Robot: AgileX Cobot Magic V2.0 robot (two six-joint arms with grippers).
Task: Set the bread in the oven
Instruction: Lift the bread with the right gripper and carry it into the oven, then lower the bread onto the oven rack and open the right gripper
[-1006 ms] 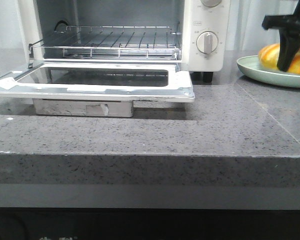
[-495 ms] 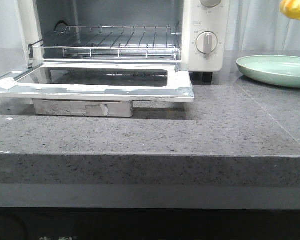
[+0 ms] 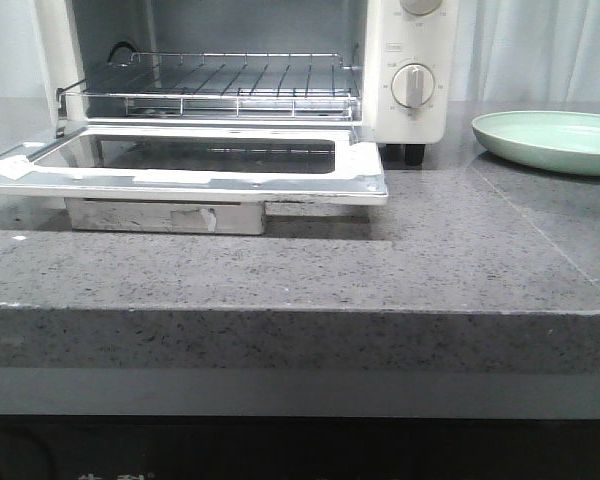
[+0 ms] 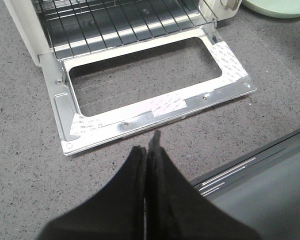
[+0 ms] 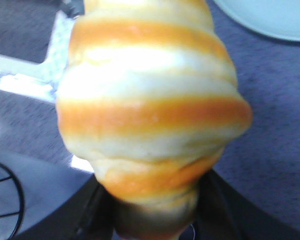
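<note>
Bread [image 5: 150, 110] sits clamped in the right fingers [image 5: 155, 220]; left fingers [image 4: 147, 155] pressed together, holding nothing.

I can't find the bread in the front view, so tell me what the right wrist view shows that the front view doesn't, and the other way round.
Only the right wrist view shows the bread, filling the picture and held in the right tool above the grey counter. Only the front view shows the oven's wire rack and knobs. Both show the pale green plate, with nothing on it, and the grey counter.
</note>
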